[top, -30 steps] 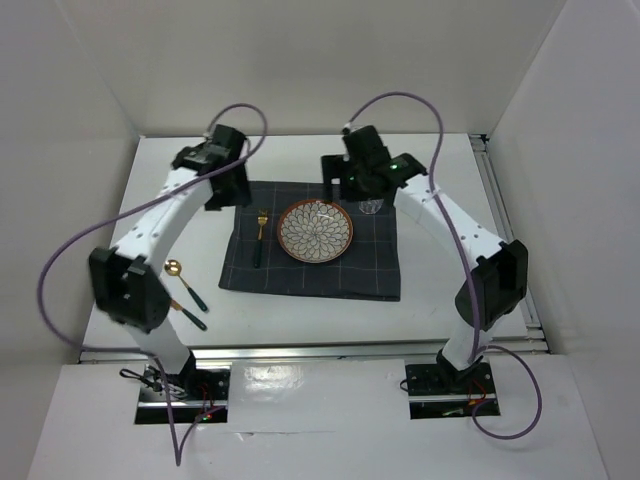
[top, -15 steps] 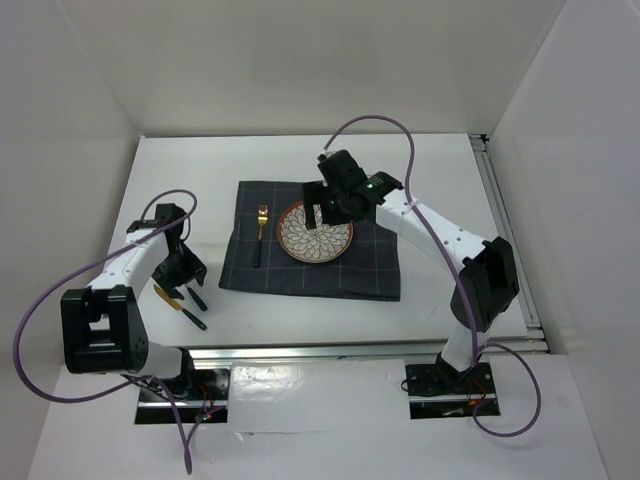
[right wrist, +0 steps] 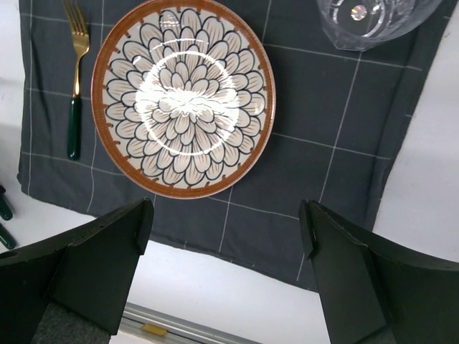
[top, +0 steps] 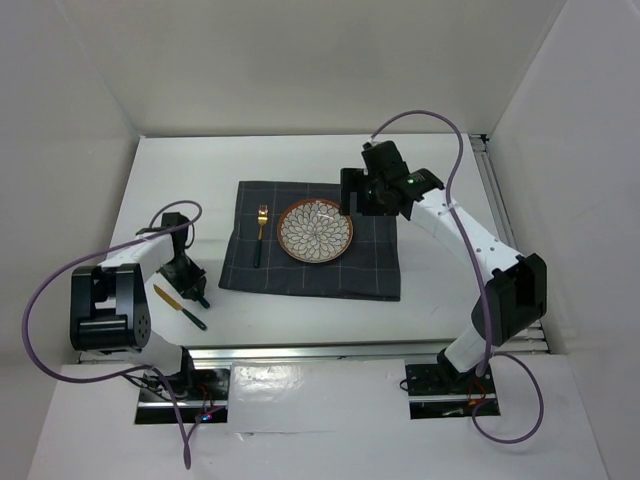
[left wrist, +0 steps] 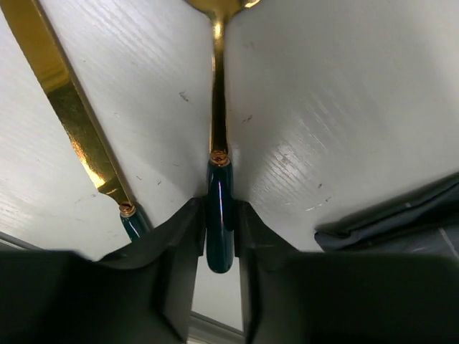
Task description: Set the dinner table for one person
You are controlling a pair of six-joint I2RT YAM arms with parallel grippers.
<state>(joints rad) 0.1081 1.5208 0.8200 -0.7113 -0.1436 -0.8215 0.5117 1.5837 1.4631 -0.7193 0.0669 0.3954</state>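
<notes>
My left jaws have dropped from the cloth's far corner and clamped on the spoon (left wrist: 219, 215), pressing both sides of its green handle. It lies flat on the dinner table (top: 300, 320), a white surface, beside the knife (left wrist: 72, 122) and left of the grid cloth (right wrist: 337, 143). My right jaws stand wide apart and empty, having left the glass (right wrist: 366, 18), above the plate (right wrist: 183, 97) and fork (right wrist: 75, 72). I judge the spoon is next to place.

My left gripper (left wrist: 219, 229) has swung from the far edge of the cloth (top: 310, 275) down to its left, and its fingers have closed in on the green handle of the spoon (left wrist: 217, 93). My right gripper (right wrist: 226, 215) drifted over the plate (right wrist: 183, 97), then back toward the far right.
</notes>
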